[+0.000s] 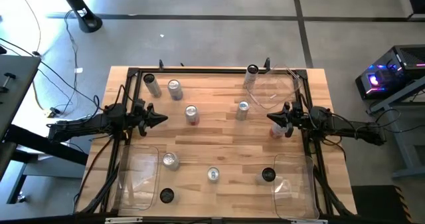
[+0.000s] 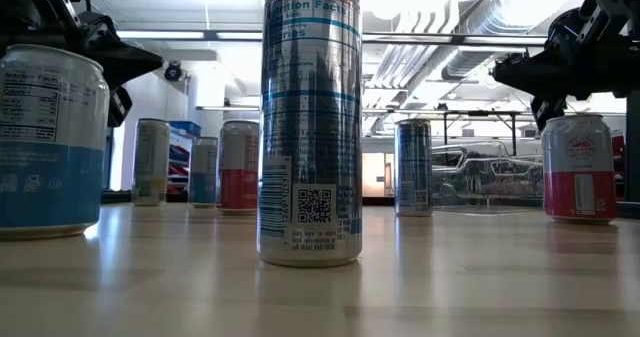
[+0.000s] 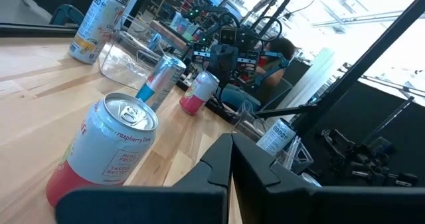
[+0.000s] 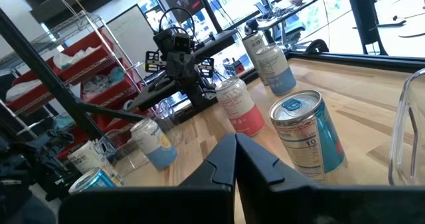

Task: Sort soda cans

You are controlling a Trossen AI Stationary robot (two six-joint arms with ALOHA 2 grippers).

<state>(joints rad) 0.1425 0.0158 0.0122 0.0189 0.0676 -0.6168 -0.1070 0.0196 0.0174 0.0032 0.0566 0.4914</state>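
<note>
The left gripper has its two dark fingers pressed together into a point, with nothing between them, hovering over the left side of the light wooden table. Just ahead of that tip stands a silver can with a red-pink lower band, apart from the fingers. Farther off to one side of the fingers stand a silver can with a blue lower band and a dark slim can, close together near the table's far edge. To the other side, toward the near edge, a silver can with a blue band stands beside a clear plastic bin, and a black-topped can stands near that bin's corner.

The right gripper is likewise pinched fully closed and empty. A silver can with a red lower half stands right beside its tip; whether they touch I cannot tell. Ahead of the fingers is a slim silver-blue can, next to a tilted clear plastic bin, with a silver can at its far edge. Toward the near edge stand a black-topped dark can beside another clear bin, and a tall silver can at mid-table.
</note>
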